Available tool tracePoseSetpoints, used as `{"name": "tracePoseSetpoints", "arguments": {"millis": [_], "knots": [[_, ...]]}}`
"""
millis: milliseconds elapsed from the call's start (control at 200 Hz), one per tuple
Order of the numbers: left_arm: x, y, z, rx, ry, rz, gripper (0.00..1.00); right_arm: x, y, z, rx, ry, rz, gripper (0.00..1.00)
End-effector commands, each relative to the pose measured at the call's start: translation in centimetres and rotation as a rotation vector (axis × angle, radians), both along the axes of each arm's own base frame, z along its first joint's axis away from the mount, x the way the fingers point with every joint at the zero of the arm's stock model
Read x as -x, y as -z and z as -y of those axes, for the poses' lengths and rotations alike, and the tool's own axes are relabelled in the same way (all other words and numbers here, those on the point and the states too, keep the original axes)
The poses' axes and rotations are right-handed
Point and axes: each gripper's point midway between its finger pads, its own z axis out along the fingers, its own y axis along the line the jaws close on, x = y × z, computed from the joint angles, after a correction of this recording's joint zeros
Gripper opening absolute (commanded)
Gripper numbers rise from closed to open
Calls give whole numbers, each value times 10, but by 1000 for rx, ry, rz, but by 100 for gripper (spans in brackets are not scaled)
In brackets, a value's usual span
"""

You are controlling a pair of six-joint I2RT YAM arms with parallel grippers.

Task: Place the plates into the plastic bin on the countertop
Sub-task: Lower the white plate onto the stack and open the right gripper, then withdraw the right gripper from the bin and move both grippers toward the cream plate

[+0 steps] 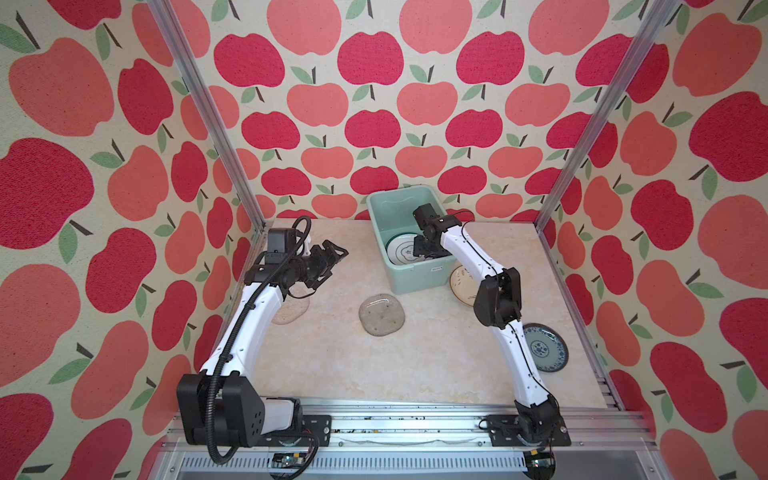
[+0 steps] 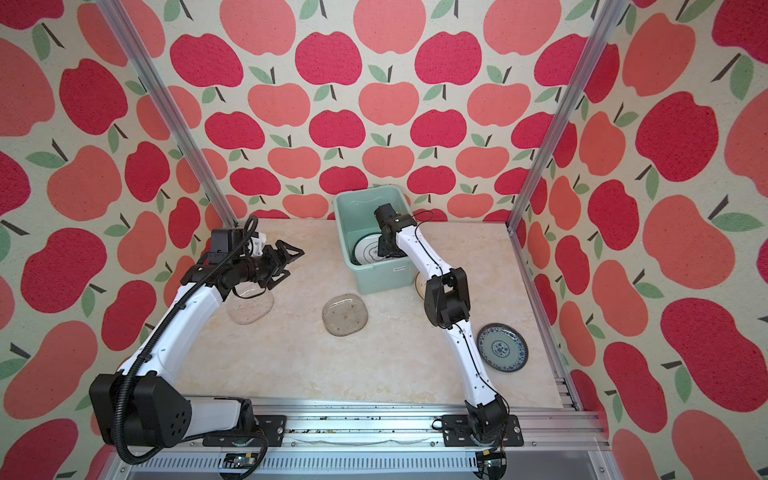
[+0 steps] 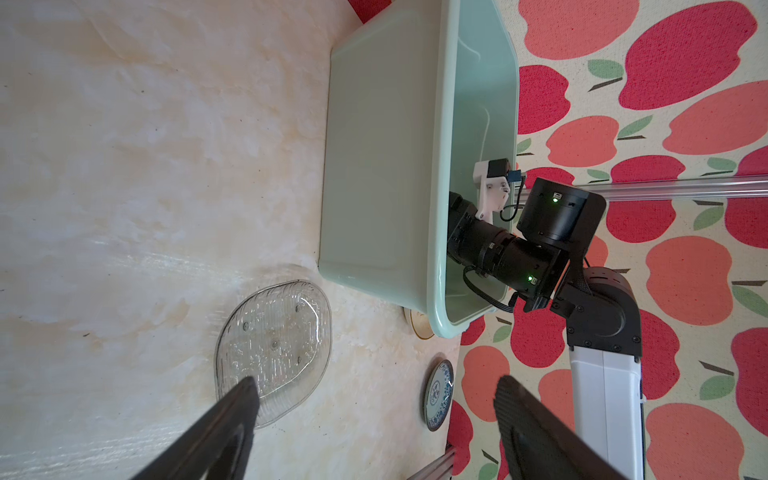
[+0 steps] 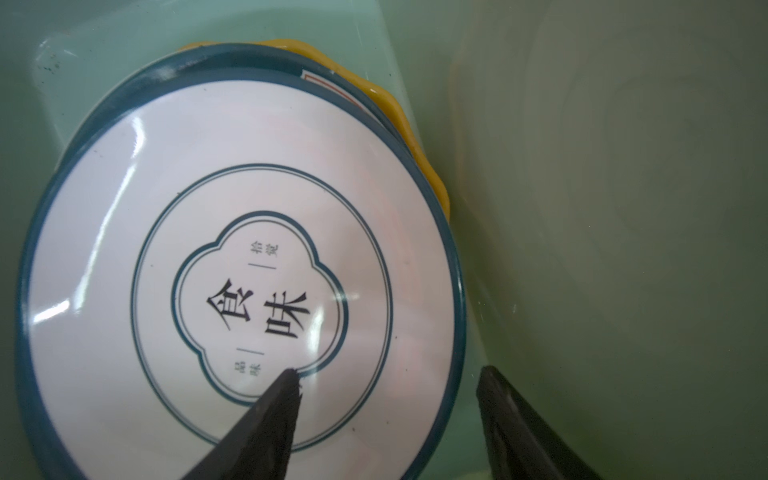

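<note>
My right end effector (image 4: 389,370) hangs released over the green-rimmed plate (image 4: 208,187) in the bin (image 1: 399,286); my left end effector (image 3: 376,380) gapes empty.

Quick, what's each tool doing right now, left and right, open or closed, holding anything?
Left tool: open, holding nothing.
Right tool: open in the plastic bin, over the white plate, not gripping it.

green-rimmed plate (image 4: 249,249) in mint bin (image 1: 415,278) (over yellow plate (image 4: 419,137)).
</note>
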Motion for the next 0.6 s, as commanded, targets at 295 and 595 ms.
{"name": "tracePoseSetpoints", "arguments": {"millis": [295,595], "knots": [[25,-35,-5,-30,5,94,92,11,-151,-23,-53,-134,304,71],[60,-59,-7,-43,6,119,92,49,-218,-5,-87,-149,368,70]]}}
